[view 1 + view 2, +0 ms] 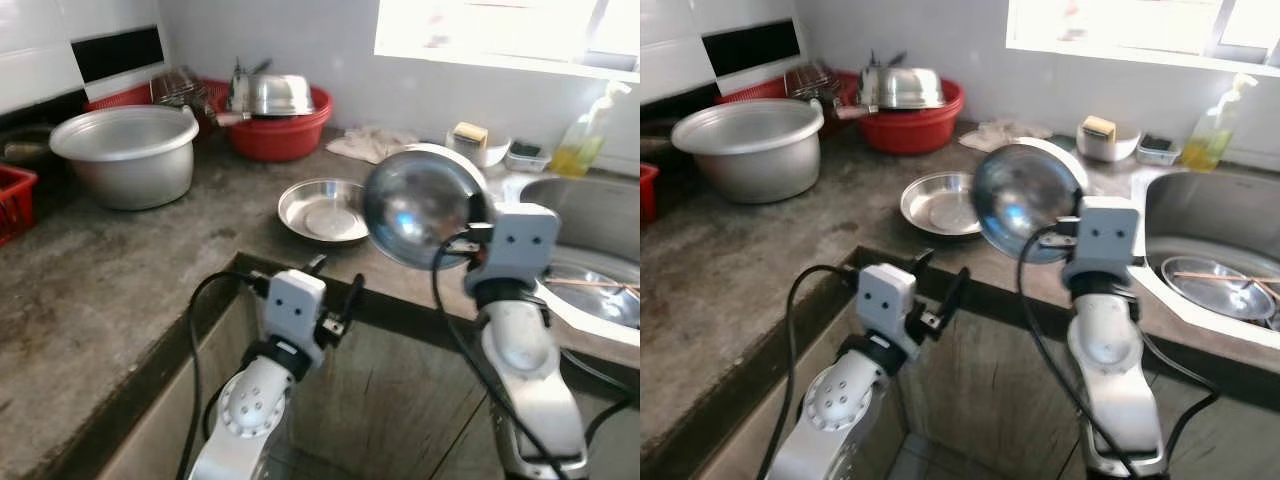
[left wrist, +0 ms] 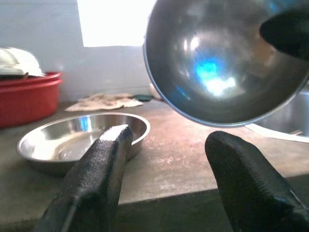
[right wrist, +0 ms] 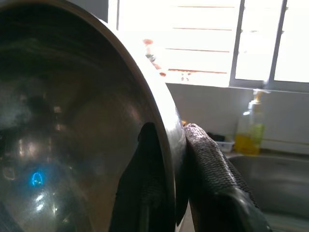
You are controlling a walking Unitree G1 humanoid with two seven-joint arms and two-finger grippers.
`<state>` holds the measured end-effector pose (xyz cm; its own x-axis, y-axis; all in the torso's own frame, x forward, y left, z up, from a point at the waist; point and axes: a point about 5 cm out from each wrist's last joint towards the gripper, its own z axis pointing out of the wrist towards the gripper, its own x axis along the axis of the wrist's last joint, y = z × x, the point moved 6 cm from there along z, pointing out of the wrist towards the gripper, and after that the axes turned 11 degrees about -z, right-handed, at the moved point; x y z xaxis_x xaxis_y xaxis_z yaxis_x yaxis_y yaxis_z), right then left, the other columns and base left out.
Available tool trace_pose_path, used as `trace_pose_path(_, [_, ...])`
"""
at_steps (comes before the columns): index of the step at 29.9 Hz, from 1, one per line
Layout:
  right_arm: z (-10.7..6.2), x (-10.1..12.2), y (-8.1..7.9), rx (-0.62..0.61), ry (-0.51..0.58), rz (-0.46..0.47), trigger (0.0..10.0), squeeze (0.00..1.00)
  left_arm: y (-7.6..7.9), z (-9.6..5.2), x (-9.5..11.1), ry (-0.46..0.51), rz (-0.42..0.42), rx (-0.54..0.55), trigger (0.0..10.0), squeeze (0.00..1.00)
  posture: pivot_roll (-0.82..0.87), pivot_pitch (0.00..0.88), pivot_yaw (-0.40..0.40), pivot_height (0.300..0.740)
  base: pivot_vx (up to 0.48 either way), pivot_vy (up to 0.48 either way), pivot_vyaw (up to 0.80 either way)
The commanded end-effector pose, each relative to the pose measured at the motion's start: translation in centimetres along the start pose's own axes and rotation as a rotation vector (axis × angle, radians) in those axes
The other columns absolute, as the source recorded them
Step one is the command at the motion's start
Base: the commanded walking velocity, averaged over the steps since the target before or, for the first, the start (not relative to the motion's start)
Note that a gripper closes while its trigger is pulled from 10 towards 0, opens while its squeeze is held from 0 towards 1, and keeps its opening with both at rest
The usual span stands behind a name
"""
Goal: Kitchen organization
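Counter point(image 1: 120, 270) | right pincer point(image 3: 177, 159) raised – clamps bowl point(image 1: 420, 205) rim | left pincer point(image 2: 166, 159) wide

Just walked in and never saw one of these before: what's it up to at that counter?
It's tidying dishes. The right gripper is shut on the rim of a steel bowl, holding it tilted in the air above the counter, next to the sink. The left gripper hangs open and empty near the counter edge. A steel plate sits on the counter just left of the held bowl.
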<state>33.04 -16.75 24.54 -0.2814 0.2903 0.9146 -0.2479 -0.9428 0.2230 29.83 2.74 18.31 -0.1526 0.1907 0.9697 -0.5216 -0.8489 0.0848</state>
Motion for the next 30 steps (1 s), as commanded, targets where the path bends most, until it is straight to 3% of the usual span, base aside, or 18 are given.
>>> trace_pose_path(1, [0.11,1.21,-0.44,0.013,0.04,0.009,10.0,0.0,-0.29,-0.03,-0.05,-0.004,0.015,0.007,10.0,0.0,0.06,0.0,-0.034,0.74,0.0,0.0,-0.78])
trace_pose_path(7, [0.19,1.44,-0.46,0.011,0.05,0.002,10.0,0.0,-0.28,-0.12,-0.6,-0.031,0.073,-0.004,10.0,0.0,0.06,0.0,-0.032,0.74,0.0,-0.197,-0.78])
trace_pose_path(12, [0.2,1.41,-0.52,0.01,0.048,0.004,10.0,0.0,-0.25,-0.2,-0.61,-0.026,0.046,-0.005,10.0,0.0,0.06,0.0,-0.032,0.74,0.049,-0.425,-0.74])
trace_pose_path(19, [0.23,1.38,-0.56,0.012,0.048,-0.002,10.0,0.0,-0.63,-0.08,-0.56,-0.026,0.035,0.013,10.0,0.0,0.06,0.0,-0.032,0.74,0.0,0.0,-0.75])
trace_pose_path(30, [0.46,1.24,-0.95,0.032,0.041,0.007,10.0,0.0,-0.54,-0.2,-0.76,-0.026,0.068,0.003,10.0,0.0,0.06,0.0,-0.035,0.74,0.19,-0.279,0.0])
